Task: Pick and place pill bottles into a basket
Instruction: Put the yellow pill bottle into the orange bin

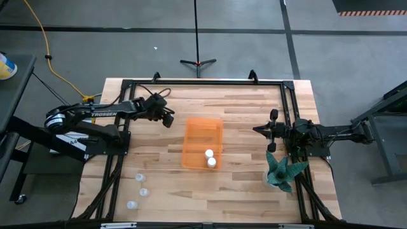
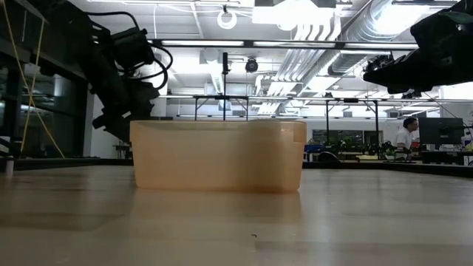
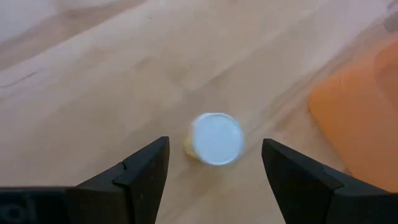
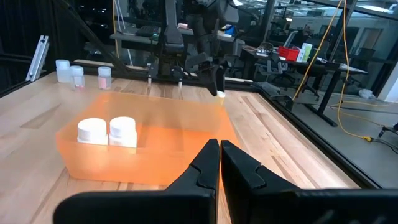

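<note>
The orange basket stands mid-table and holds two white-capped pill bottles, also seen in the right wrist view. Three more bottles stand on the table at the near left. A yellowish bottle with a white cap stands upright on the table just left of the basket. My left gripper is open above it, its fingers on either side of it and apart from it. My right gripper is shut and empty, right of the basket.
A teal spiky plant stands at the near right, close to my right arm. A black frame runs around the table's working area. In the low view the basket fills the middle, with my left arm behind its left end.
</note>
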### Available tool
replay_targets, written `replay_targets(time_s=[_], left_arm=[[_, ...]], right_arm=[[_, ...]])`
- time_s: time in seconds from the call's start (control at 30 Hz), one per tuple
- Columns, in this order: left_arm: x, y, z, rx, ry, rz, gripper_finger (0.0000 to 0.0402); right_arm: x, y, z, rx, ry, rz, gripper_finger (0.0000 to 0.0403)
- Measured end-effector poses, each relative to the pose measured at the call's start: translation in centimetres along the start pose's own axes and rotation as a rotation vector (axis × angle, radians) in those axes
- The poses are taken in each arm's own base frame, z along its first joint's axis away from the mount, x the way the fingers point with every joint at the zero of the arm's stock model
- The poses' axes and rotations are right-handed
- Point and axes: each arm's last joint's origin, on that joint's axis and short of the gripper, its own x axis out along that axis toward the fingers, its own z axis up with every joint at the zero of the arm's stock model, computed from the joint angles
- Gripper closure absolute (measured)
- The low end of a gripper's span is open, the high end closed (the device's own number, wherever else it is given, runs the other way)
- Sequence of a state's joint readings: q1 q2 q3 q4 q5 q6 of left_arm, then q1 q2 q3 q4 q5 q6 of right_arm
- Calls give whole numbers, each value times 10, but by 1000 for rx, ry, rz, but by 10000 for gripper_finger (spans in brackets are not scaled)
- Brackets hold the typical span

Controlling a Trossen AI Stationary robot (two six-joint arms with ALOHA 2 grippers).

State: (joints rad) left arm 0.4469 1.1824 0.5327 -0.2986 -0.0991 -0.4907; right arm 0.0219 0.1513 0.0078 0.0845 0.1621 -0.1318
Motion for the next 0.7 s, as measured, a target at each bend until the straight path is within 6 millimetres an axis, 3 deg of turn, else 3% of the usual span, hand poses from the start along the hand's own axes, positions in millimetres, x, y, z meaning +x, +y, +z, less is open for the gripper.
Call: replay_targets(time_s=[0.23, 0.7], left_arm=[[13, -12, -4, 45, -35, 55, 112], [13, -11, -2, 64, -57, 78, 112]], right_arm=[[0, 0, -2, -1, 25, 3, 396], [0, 0, -2, 0, 25, 3, 396]])
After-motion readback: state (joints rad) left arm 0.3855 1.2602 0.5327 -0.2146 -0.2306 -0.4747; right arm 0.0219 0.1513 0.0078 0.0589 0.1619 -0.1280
